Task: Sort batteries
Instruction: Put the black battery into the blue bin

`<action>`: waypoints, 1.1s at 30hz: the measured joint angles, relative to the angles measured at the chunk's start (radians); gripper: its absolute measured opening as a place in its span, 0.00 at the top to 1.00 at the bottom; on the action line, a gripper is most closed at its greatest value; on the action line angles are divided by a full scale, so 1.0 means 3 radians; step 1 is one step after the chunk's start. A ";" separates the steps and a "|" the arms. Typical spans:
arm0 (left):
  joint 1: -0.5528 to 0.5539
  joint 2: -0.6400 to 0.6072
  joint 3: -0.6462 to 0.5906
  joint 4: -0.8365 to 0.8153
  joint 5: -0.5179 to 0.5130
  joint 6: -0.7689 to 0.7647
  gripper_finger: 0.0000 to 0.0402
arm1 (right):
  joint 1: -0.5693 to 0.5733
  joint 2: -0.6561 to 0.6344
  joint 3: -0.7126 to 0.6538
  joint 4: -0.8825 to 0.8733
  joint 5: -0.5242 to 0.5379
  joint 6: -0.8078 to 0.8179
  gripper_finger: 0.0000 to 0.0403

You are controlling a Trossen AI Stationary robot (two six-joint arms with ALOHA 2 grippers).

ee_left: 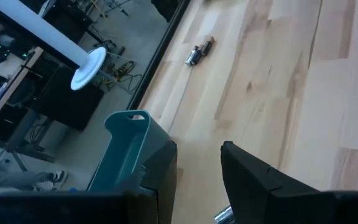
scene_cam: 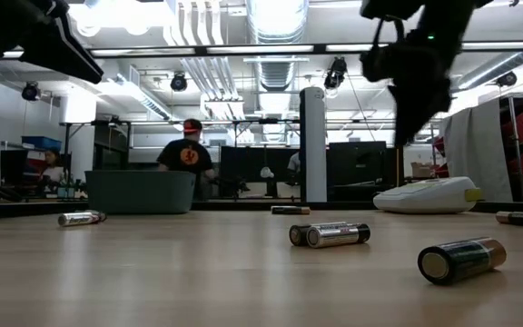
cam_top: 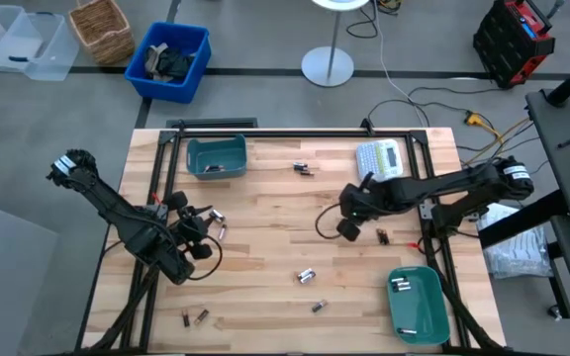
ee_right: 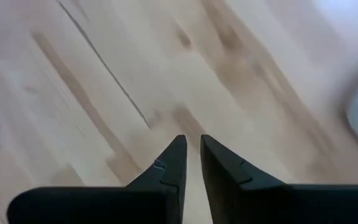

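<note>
Left arm: reaches in from the table's left edge, elbow bent, forearm low over the left half of the table (cam_top: 265, 237).
Left gripper (cam_top: 206, 229): fingers (ee_left: 253, 180) parted by a moderate gap; a silvery end shows at the picture's edge between them in the wrist view, but whether a cell is gripped cannot be told.
Right arm: stretches from the right edge toward the centre, nearly level, wrist turned down.
Right gripper (cam_top: 349, 225): raised above the boards, fingers (ee_right: 173, 165) nearly together with only a thin slit, nothing between them.
Batteries (cam_top: 306, 276): scattered. A pair near the far edge at mid-table, a pair beside the left gripper, a dark pair just right of the right gripper, a pair and a single toward the near edge at centre, two near the near-left corner.
Far bin (cam_top: 216, 156): teal, near the far-left corner; silvery cells inside.
Near bin (cam_top: 416, 304): teal, at the near-right corner, silvery cells inside.
Label maker (cam_top: 381, 158): by the far edge, right side.
</note>
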 joint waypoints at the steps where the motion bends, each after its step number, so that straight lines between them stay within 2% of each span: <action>1: 0.0000 0.0000 0.0000 -0.0002 0.0000 -0.0001 0.73 | -0.0032 0.0018 0.0000 0.0134 -0.0001 -0.0108 0.90; 3: 0.0003 0.0000 0.0000 -0.0005 -0.0001 -0.0001 0.73 | -0.0121 0.0070 0.0005 0.0330 -0.0002 -0.0326 0.90; 8: 0.0007 0.0000 0.0000 -0.0019 -0.0005 0.0054 0.73 | -0.0462 0.0357 0.0224 0.0356 -0.0008 -0.0867 0.90; 15: 0.0007 0.0000 0.0000 -0.0015 -0.0004 0.0084 0.73 | -0.0913 0.0987 0.0838 0.0373 -0.0027 -0.2558 0.90; 17: 0.0008 0.0000 0.0000 -0.0015 -0.0004 0.0084 0.73 | -0.1017 0.1172 0.0987 0.0361 -0.0131 -0.3094 0.90; 19: 0.0008 0.0000 0.0000 -0.0014 -0.0004 0.0084 0.73 | -0.1116 0.1349 0.1138 0.0362 -0.0232 -0.3412 0.90; 26: 0.0010 -0.0001 0.0000 0.0009 -0.0052 0.0018 0.73 | -0.1470 0.1714 0.1521 0.0346 -0.0639 -0.3623 0.88; 33: 0.0017 -0.0001 -0.0001 0.0027 -0.0014 -0.0272 0.73 | -0.1660 0.1726 0.1582 0.0340 -0.0640 -0.3586 0.74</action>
